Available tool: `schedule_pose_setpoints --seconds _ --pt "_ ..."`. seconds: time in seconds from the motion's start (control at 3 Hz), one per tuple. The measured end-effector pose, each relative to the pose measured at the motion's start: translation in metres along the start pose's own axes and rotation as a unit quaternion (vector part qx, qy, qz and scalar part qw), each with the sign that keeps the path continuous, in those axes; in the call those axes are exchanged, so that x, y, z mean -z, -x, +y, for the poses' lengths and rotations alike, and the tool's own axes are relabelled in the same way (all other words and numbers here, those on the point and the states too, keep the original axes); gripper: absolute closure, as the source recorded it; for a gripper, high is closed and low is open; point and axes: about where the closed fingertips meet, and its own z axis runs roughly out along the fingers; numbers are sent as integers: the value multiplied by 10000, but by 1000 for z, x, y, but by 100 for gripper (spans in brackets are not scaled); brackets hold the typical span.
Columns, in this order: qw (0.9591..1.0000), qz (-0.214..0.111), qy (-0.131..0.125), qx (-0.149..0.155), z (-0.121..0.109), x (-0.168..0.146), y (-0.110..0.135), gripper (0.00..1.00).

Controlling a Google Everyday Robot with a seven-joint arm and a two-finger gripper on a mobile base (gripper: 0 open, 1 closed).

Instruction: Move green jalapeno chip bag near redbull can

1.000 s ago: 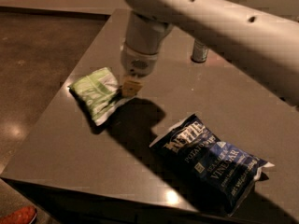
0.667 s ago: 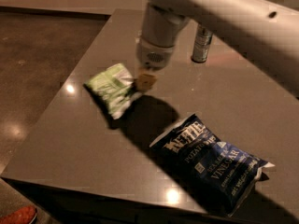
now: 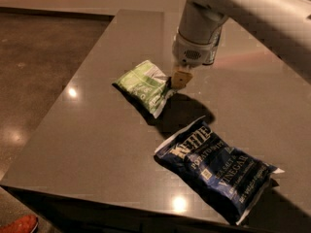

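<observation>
The arm [image 3: 257,6] comes in from the upper right, white and thick, and bends down over the far half of the table [image 3: 92,135]. The gripper [image 3: 178,80] hangs just below the round wrist, low over the tabletop, right at the right-hand edge of the green bag [image 3: 142,84]. One tan finger [image 3: 181,77] shows from here, and the jaws are pinched on the bag's crinkled edge, with no gap between finger and foil.

The green bag lies left of the gripper, around the middle of the table and a little towards the far side. Its white label panel faces up and to the right, and its long side runs slantwise from the far end down to the near right. There is a dark shadow [image 3: 187,111] under and beside it, so the gripped end looks raised. I can't tell whether the left end touches the surface.

The can I cannot pick out, because the wrist covers that part of the table.

The dark blue Kettle bag [image 3: 216,171] lies flat nearer to me, at the right front, well apart from the green one and angled towards the front edge. Ceiling lights glint off the grey tabletop. The brown floor [image 3: 39,57] is on the left, and something red-orange [image 3: 19,224] sits by the bottom left corner.
</observation>
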Motion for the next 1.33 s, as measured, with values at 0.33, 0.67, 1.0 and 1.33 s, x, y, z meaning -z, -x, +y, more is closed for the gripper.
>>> schedule_pose_setpoints --seconds 0.33,0.67,1.0,1.33 --pt "9998 0 -71 -191 -25 3 -39 100" --pt "9994 -26 -155 -299 -45 8 -58 100" --pt "9988 -25 -257 -404 -62 16 -74 100" --pt "9982 -3 -320 -502 -72 20 -90 100"
